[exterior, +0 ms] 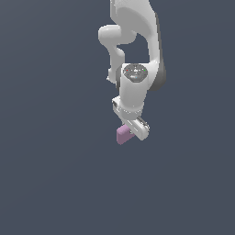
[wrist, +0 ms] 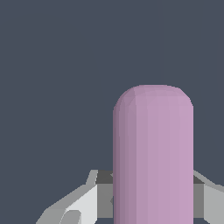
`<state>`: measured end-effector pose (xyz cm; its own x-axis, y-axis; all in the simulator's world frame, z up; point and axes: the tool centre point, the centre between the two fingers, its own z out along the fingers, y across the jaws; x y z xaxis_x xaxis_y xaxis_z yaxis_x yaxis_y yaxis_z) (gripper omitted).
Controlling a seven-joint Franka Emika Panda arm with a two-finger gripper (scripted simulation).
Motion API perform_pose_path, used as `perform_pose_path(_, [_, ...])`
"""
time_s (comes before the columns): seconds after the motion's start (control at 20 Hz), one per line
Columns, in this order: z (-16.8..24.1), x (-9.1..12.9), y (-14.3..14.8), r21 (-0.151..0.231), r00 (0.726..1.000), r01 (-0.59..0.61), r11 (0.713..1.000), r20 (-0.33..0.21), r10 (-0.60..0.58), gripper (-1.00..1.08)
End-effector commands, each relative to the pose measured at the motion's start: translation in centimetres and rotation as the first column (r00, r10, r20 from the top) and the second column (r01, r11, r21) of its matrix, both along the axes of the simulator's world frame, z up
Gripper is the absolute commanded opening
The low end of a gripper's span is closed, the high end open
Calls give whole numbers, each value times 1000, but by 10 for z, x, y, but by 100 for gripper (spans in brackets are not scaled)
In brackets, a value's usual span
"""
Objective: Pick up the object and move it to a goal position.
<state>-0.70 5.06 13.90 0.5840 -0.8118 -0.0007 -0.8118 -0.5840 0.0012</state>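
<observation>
Pink block [wrist: 153, 153] fills wrist view | clamped between fingers [wrist: 83, 203] | tool [exterior: 133, 132] grasping block

The block [exterior: 123, 134] is small, pale pink-lilac and plain, with a matte surface and rounded edges. In the exterior view it sticks out tilted from under the white gripper [exterior: 133, 131], toward that view's left. In the wrist view the block [wrist: 153, 153] fills the middle, long and rounded at its far end, set between the 2 grey-white fingers [wrist: 83, 203].
</observation>
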Motion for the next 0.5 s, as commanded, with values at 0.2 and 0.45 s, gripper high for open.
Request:
perform_pose_path(0.2, [54, -20, 26, 0, 1000, 0, 1000, 1, 0, -100])
perform_pose_path(0.45, [108, -40, 52, -1, 1000, 0, 1000, 2, 0, -100])
